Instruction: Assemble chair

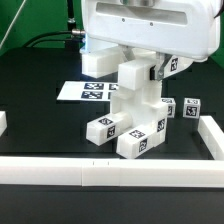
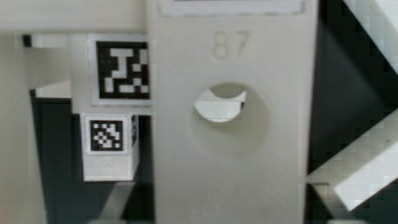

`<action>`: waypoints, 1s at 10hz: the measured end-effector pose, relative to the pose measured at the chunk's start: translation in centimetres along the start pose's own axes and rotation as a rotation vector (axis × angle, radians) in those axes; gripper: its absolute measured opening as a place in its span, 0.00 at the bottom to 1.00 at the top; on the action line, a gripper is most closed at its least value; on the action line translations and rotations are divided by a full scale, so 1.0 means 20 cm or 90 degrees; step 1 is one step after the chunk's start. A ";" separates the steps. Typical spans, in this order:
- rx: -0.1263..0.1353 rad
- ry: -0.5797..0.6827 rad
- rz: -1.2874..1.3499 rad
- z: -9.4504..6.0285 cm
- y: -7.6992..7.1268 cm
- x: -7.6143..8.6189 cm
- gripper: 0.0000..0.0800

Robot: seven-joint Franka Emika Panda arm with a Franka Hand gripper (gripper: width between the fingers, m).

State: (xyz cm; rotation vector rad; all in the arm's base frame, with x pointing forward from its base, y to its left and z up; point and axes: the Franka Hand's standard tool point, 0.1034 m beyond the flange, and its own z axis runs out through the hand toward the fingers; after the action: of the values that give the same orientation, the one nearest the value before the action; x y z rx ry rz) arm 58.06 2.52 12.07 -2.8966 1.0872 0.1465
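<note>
Exterior view: the gripper (image 1: 145,62) is down on top of the chair (image 1: 135,105). The jaws stand partly open, gripping the part. The chair's upright column (image 1: 138,88) sits directly under the gripper and runs down to the worktop (image 1: 40,130). At its base, below the gripper and toward the camera, two cube-ended pegs (image 1: 104,128) (image 1: 136,145) stick out, each with tags. A white block (image 1: 100,62) sits level with the gripper on the exterior view's left, against the column top; we can't tell what it belongs to. Two small tagged cubes (image 1: 168,108) (image 1: 191,108) stand on the worktop, lower than the gripper and off to the exterior view's right, close to each other and apart from the column. The marker board (image 1: 84,91) lies flat behind the column, to the exterior view's left of the gripper. The front rail (image 1: 110,170) lies across the near edge, well below the gripper. A side rail (image 1: 211,135) is out on the exterior view's right.

Wrist view: a broad white panel (image 2: 231,150) of the chair fills the frame straight ahead of the gripper. It is stamped 87, with a round hole (image 2: 221,102) just under the number. Two tags (image 2: 121,65) (image 2: 109,133) show on a part beside and behind the panel. We can't make out any fingers here.
</note>
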 end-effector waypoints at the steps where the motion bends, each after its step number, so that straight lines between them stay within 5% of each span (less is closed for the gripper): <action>1: 0.000 0.001 0.000 0.00 -0.01 -0.01 0.36; 10: -0.009 0.005 -0.007 0.11 0.01 -0.02 0.36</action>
State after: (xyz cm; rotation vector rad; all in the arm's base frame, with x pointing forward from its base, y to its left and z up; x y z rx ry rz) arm 57.52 2.87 10.00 -2.9171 1.0744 0.1431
